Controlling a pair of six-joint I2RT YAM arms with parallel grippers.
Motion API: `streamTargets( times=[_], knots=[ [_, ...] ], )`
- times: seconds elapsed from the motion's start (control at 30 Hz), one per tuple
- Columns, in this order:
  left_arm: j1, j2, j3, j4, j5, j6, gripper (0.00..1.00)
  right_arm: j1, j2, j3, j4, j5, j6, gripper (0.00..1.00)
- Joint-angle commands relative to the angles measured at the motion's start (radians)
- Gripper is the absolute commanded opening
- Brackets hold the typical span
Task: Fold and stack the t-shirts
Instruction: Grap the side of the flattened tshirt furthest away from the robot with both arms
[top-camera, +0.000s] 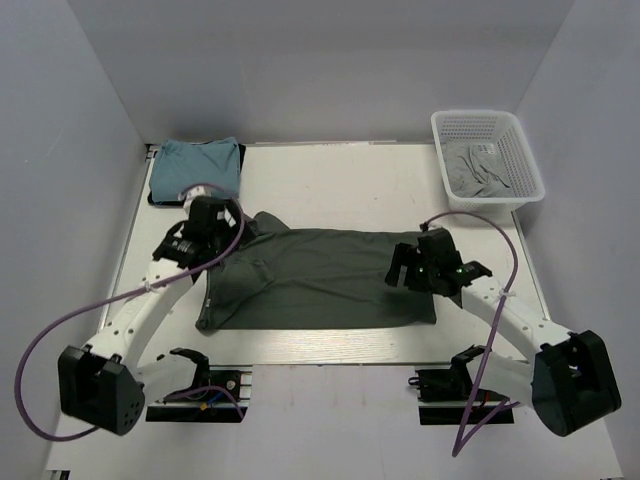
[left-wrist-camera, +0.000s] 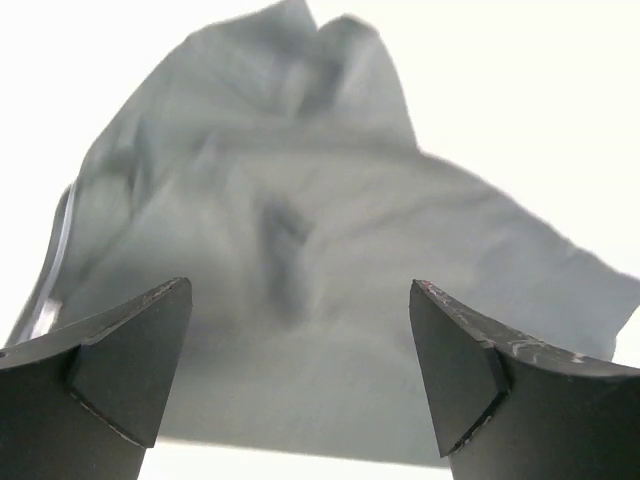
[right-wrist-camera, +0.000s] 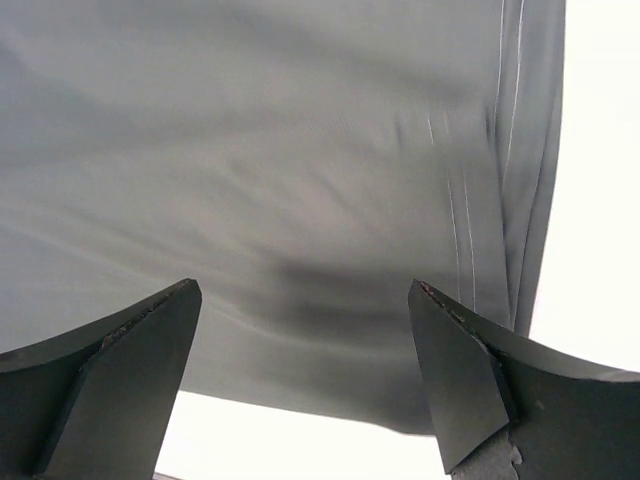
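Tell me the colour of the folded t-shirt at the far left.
The folded t-shirt is light teal-blue, seen best from the top external view.

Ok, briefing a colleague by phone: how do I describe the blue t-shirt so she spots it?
Start at the white table and go to its far left corner, beyond the left arm. The teal-blue t-shirt lies folded there. It is the only blue one: the dark grey-green t-shirt spreads across the middle, the grey t-shirt sits in the white basket.
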Motion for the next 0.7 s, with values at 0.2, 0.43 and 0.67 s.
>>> streamTargets(
  times=[0.2,0.43,0.67],
  knots=[
    [0.016,0.533,0.400,0.128,-0.174,0.166,0.99,-0.008,0.154,0.262,0.093,0.154,0.014,0.90],
    [0.025,0.807,0.605,0.056,-0.159,0.188,0.80,-0.022,0.256,0.318,0.062,0.231,0.011,0.90],
    [0.034,0.948,0.662,0.077,-0.123,0.198,0.71,-0.060,0.322,0.340,0.065,0.222,0.011,0.90]
  ],
)
